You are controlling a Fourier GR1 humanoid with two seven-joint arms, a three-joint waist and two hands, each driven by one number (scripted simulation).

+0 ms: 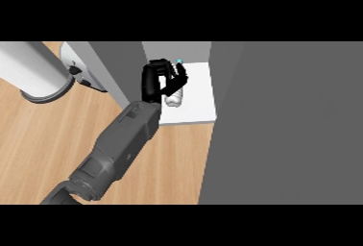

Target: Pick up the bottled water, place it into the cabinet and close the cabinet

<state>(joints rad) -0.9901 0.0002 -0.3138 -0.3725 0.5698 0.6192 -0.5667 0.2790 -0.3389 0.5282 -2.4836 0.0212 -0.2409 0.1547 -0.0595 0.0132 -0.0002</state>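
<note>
— So where is the water bottle (175, 98)?

— On the white cabinet shelf (197, 103), seen from above. It is a pale, clear bottle with a blue cap at its far end, and only its lower part shows past the fingers. Whether it rests on the shelf or is held just above it cannot be told.

— And what has hold of it?

— One black robot hand (160, 79), its fingers curled round the bottle's upper part, the thumb on the near side. A grey forearm (117, 153) runs to it from the lower left edge of the view, slanting up and to the right. By its place at the left it reads as the left robot hand; the right one does not show.

— What frames the shelf?

— A grey cabinet wall (117, 65) stands at the left of the shelf, and the arm passes in front of it. A big grey cabinet door (284, 125) fills the right side of the view, standing open and covering the shelf's right edge.

— Anything else nearby?

— A light wooden desk (50, 139) spreads below and to the left. At the upper left sits a large white-and-grey rounded object (35, 72); what it is cannot be told. Small dark fittings show just right of it.
</note>
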